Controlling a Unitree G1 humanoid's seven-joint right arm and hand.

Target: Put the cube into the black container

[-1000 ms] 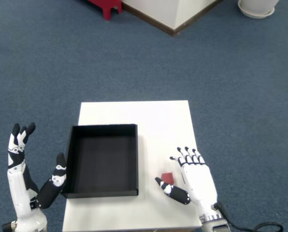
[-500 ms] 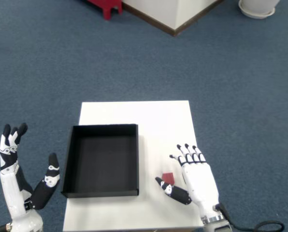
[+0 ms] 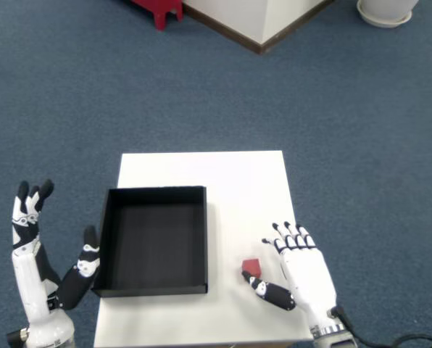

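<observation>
A small red cube lies on the white table, just right of the black container. The container is an open, shallow square tray with nothing inside. My right hand rests palm-down at the table's near right corner, fingers spread and open. Its thumb reaches left, its tip just in front of the cube; I cannot tell if it touches. The cube is not held.
The left hand hovers open off the table's left edge, beside the container's near left corner. Blue carpet surrounds the table. A red object, a white wall corner and a white base lie far back.
My right hand has shifted slightly right and toward me, uncovering more of the cube. The left hand swung outward and came back near the container. The cube has not moved.
</observation>
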